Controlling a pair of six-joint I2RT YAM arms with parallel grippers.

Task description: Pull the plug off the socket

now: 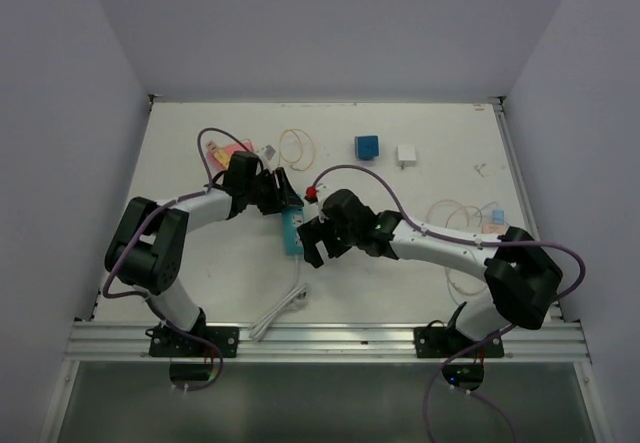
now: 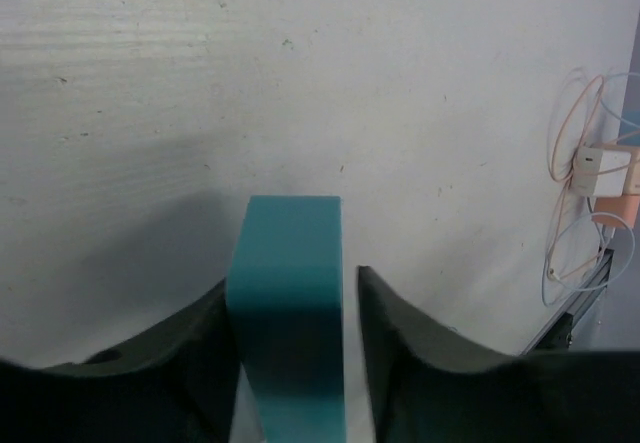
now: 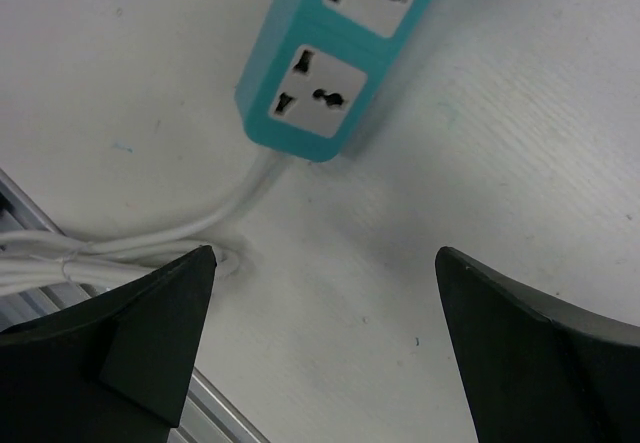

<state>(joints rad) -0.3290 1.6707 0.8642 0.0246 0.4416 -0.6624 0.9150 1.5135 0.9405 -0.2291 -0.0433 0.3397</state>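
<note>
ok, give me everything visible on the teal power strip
The power strip is a teal plastic bar lying on its long side on the white table, sockets facing the right arm, between both arms. The two pale socket faces at its near end are empty. A white cable leaves that end toward the table's near edge. The left hand straddles it toward the far end, with a sliver of gap on one side. The open right hand hovers off the near end, not touching.
</note>
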